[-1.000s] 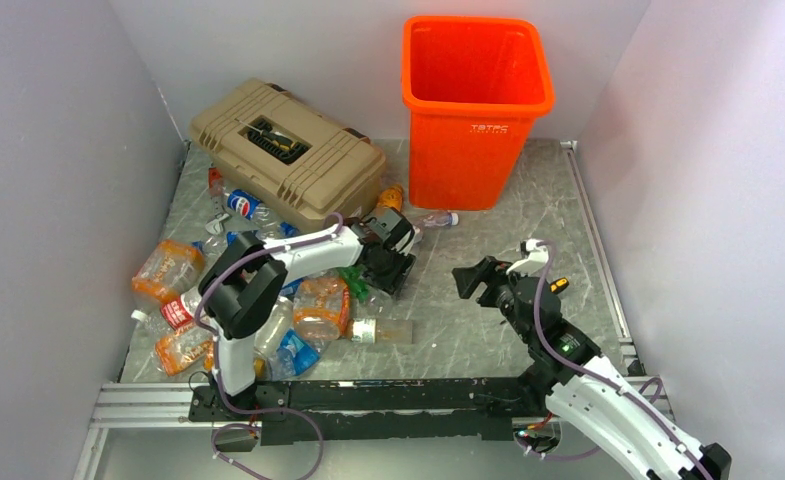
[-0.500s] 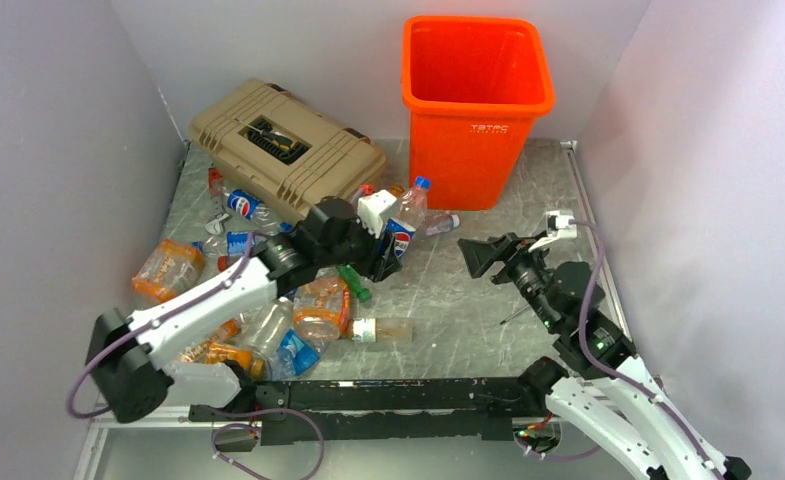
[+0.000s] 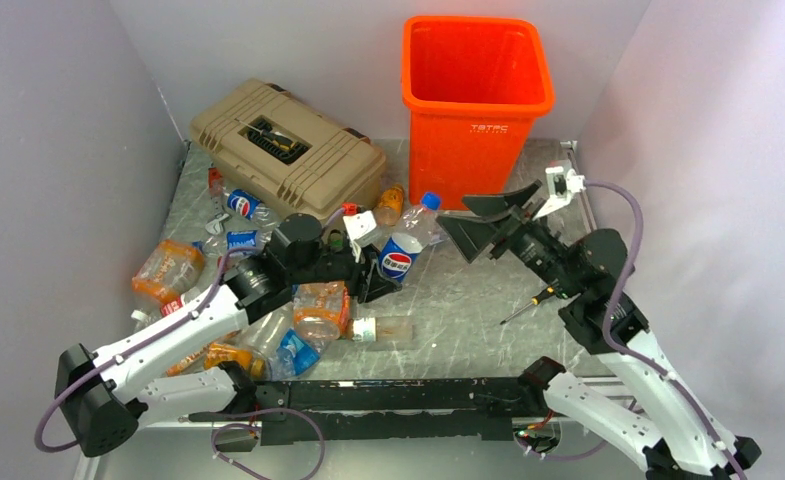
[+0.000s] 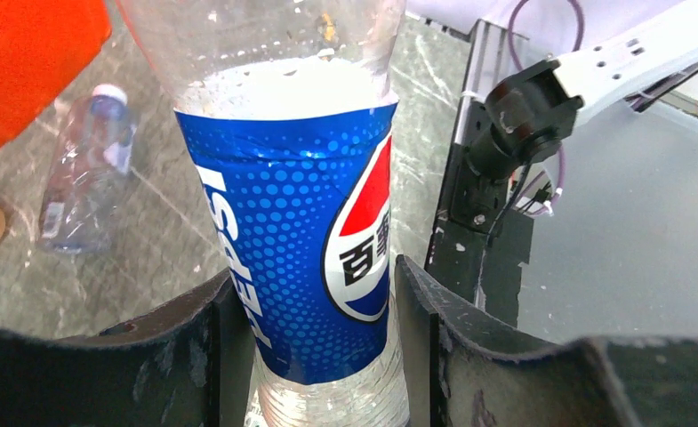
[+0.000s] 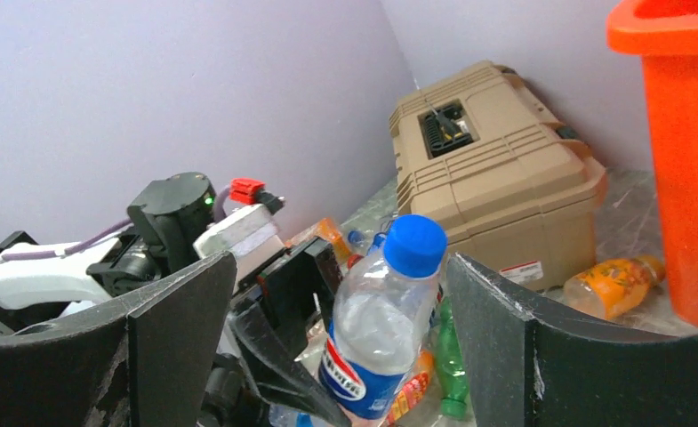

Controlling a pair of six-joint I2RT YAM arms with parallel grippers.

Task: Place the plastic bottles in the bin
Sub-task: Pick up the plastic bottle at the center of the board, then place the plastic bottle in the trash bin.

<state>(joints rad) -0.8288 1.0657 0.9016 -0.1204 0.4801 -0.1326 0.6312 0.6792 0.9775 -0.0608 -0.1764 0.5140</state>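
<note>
A clear Pepsi bottle (image 3: 405, 250) with a blue label and blue cap hangs tilted above the floor, my left gripper (image 3: 376, 272) shut on its lower body. In the left wrist view the bottle (image 4: 300, 249) fills the space between both pads of the left gripper (image 4: 318, 276). My right gripper (image 3: 483, 222) stands wide open just right of the bottle's cap. From the right wrist the bottle (image 5: 381, 329) sits between the spread fingers of the right gripper (image 5: 340, 260), untouched. The orange bin (image 3: 473, 150) stands at the back, empty as far as I see.
A tan toolbox (image 3: 288, 150) sits back left. Several crushed bottles (image 3: 228, 300) pile up on the left floor, one bottle (image 3: 383, 330) lies near the front rail, an orange bottle (image 3: 390, 203) by the toolbox. A small screwdriver (image 3: 528, 303) lies under the right arm.
My left arm lifted the Pepsi bottle off the pile. The right gripper rose, swung toward the bottle and opened wider.
</note>
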